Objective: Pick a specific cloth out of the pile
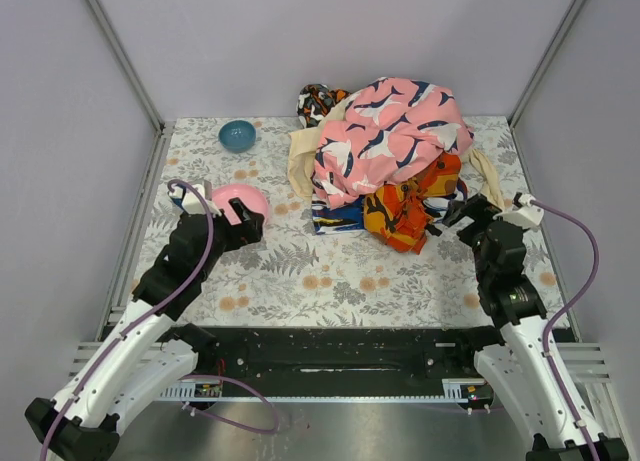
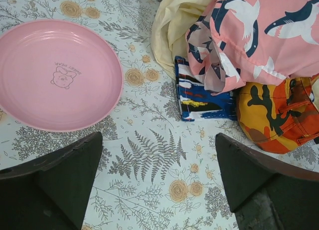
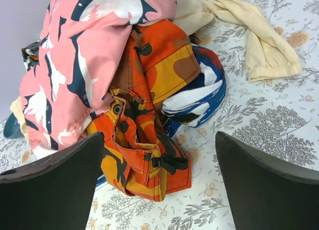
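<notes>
- Grey fabric does not show in any view: we find no plain dark grey soft cloth on the open surface. We judge that it lies buried inside or behind the mound of mixed fabrics [image 1: 390, 161].
- Wide open and empty, the left gripper [image 2: 158, 140] hovers over the flower-printed table cover [image 2: 149, 190]. The round pink plate [image 2: 60, 73] lies ahead of it to the left, and the mound's near edge ahead to the right.
- The right gripper [image 3: 159, 137] is also spread wide and holds nothing. The orange-red camouflage piece [image 3: 144, 155] lies just ahead of its fingers, the pink fabric with navy-white print [image 3: 84, 55] beyond on the left, and the plain cream cloth [image 3: 259, 35] beyond on the right.
- The blue, white and black streaked cloth [image 3: 199, 98] shows from beneath the orange piece, ahead of the right gripper.
- Step in hand, in our judgement: approach and search, with no fabric yet gripped.
- The next move calls for lifting or drawing aside the upper layers to expose the grey piece. Only then should it be pinched, without taking cream or streaked fabric along with it.
</notes>
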